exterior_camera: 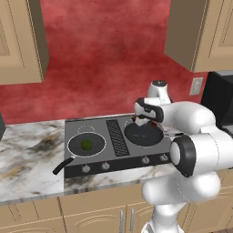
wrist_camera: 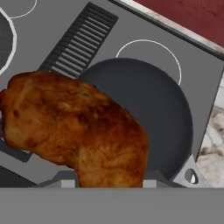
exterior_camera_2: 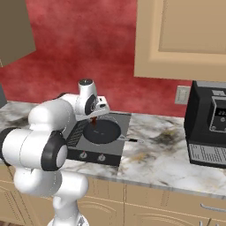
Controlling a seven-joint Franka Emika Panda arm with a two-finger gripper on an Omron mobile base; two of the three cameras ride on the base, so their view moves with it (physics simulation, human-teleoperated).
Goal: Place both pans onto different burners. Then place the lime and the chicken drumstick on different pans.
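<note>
With the small green lime (exterior_camera: 86, 145) already in one black pan (exterior_camera: 77, 148), we hold the reddish-brown chicken drumstick (wrist_camera: 74, 127) clenched in our jaws above the other shallow black pan (wrist_camera: 162, 127), ready to drop.

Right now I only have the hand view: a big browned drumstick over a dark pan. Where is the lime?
Observer: The lime sits in the left pan, on the stove's front left burner, seen in the left base view.
Reviewer: Is the other pan on a burner too?
Observer: Yes, the right pan rests on the stove, on its right side, and nothing lies in it.
Reviewer: Has the drumstick been set down?
Observer: Not yet. The chicken drumstick hangs in the gripper, above the right pan's near-left edge, jaws closed on it.
</note>
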